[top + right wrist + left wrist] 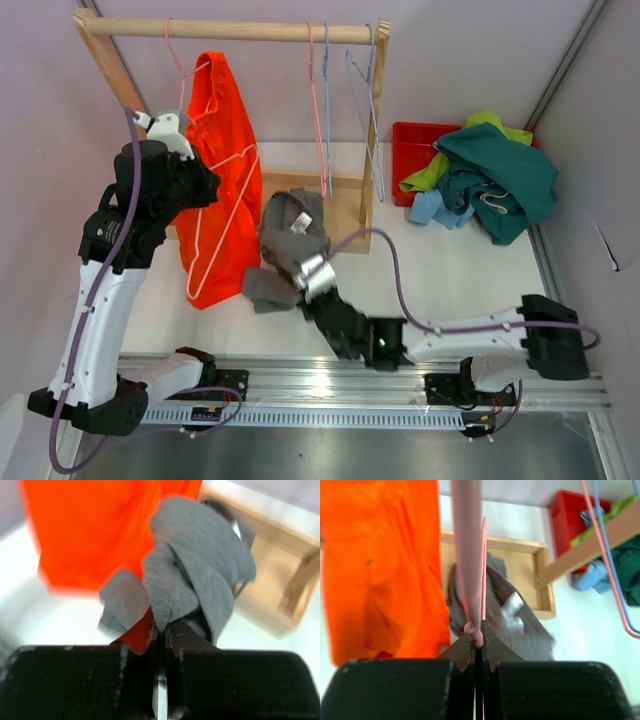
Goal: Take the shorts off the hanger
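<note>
Fabric of the grey shorts [290, 232] is bunching in my clamped right gripper [161, 628] while my left gripper [477, 639] is pinching the pink hanger [467, 555], orange shorts [220, 180] hanging vertically, hems down.

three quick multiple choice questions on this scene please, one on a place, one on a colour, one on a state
1. Where do the teal fabric shorts lie?
A. at the far right, on the red plastic tray
B. at the far left
C. at the near edge, in the middle

2. What colour are the shorts on the pink wire hanger?
A. grey
B. orange
C. lime green

3. How is the right pincer?
A. wide open
B. half open, empty
C. shut on the grey fabric shorts

Answers:
1 A: the top view shows the teal pair heaped on the tray at the right.
2 B: the orange fabric shorts drape that hanger.
3 C: grey cloth is pinched between its closed fingers.
</note>
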Action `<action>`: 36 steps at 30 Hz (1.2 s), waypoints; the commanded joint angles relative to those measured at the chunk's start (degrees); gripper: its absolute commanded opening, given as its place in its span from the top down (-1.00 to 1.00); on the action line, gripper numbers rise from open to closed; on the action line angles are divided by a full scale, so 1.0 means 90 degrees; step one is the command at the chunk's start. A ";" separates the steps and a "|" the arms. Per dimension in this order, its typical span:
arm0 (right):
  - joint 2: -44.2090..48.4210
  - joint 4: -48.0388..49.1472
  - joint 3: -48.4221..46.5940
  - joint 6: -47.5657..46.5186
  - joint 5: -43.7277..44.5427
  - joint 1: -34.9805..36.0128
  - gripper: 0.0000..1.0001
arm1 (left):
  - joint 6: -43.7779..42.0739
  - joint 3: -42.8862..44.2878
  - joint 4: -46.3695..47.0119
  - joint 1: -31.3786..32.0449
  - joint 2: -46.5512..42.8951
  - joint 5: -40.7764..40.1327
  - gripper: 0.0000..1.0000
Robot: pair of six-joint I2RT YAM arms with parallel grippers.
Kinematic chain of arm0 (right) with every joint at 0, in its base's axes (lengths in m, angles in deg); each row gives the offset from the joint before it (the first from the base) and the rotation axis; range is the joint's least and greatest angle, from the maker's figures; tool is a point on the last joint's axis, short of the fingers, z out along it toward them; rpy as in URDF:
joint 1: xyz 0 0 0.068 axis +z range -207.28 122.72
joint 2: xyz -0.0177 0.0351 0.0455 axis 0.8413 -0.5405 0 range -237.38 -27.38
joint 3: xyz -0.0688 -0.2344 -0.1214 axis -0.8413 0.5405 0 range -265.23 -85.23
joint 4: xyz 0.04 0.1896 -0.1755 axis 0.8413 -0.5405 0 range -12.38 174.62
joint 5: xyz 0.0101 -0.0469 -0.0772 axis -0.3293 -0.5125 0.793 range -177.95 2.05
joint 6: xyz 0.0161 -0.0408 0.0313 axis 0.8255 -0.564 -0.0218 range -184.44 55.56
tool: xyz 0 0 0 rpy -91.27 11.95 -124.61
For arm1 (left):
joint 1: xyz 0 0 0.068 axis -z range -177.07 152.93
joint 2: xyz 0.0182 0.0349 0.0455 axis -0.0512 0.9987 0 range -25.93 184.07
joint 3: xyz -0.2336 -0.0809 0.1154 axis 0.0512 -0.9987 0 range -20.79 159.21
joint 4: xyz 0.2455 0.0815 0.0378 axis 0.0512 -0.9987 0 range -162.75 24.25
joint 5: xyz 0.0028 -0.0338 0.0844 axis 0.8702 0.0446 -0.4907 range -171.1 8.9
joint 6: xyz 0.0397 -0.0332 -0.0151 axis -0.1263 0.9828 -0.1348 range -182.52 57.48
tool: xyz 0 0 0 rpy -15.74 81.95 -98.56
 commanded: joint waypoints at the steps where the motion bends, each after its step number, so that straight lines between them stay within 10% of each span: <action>1: 0.1234 0.0070 0.0855 0.0353 0.2008 0.1009 1.00 | -0.0081 0.0105 0.0488 0.0020 -0.0286 -0.0713 1.00; 8: 0.3637 -0.4530 -0.0070 0.2540 0.4638 0.1237 1.00 | 0.0065 -0.0676 0.1279 0.0020 -0.0725 -0.0324 1.00; 15: 0.4391 -0.2631 -0.0959 -0.0572 0.1938 -0.1848 1.00 | -0.0237 -0.1136 0.1445 0.0020 -0.0843 -0.0314 1.00; 22: 0.3133 -0.1272 -0.2569 -0.2517 -0.0339 -0.3966 1.00 | -0.0501 -0.1399 0.1582 0.0020 -0.0882 -0.0295 1.00; 31: -0.0147 -0.1019 -0.6298 -0.1522 -0.2665 -0.7648 1.00 | -0.0326 -0.1516 0.1846 0.0020 -0.0745 0.0096 1.00; 36: -0.2558 -0.1202 -1.0104 -0.0449 -0.2977 -0.9056 1.00 | -0.0237 -0.1789 0.1982 0.0030 -0.0823 0.0389 1.00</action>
